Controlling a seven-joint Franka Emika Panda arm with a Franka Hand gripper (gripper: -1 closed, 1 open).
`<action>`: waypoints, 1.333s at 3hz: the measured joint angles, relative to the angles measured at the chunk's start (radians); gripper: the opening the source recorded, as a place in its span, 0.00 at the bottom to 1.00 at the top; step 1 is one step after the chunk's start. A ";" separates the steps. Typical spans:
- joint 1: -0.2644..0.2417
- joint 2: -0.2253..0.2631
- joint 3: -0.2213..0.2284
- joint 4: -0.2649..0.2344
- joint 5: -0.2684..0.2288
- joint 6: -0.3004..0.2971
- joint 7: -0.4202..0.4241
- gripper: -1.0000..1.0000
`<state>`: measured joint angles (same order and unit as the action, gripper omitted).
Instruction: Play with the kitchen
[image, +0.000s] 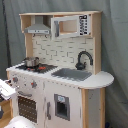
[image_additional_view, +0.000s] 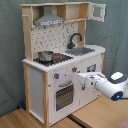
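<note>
The kitchen (image_additional_view: 62, 60) stands on a wooden tabletop against a curtain. The gripper (image_additional_view: 79, 80) reaches its front beside the oven door (image_additional_view: 64, 96) (knobs just above); finger state probably hidden, cannot tell.

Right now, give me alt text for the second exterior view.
A white robot arm reaches from the second exterior view's right toward the front of the toy kitchen, near the knobs above the oven door. A small pot sits on the stove.

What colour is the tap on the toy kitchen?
The tap is black, curving over the grey sink. It shows best in the first exterior view.
</note>
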<state>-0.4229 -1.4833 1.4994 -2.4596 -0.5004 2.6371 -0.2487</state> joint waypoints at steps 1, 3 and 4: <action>0.026 0.000 -0.012 -0.057 0.000 0.055 -0.063 1.00; 0.050 0.000 -0.058 -0.153 0.000 0.187 -0.191 1.00; 0.044 0.000 -0.082 -0.210 0.000 0.275 -0.211 1.00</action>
<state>-0.3790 -1.4831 1.4170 -2.6696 -0.5005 2.9124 -0.4597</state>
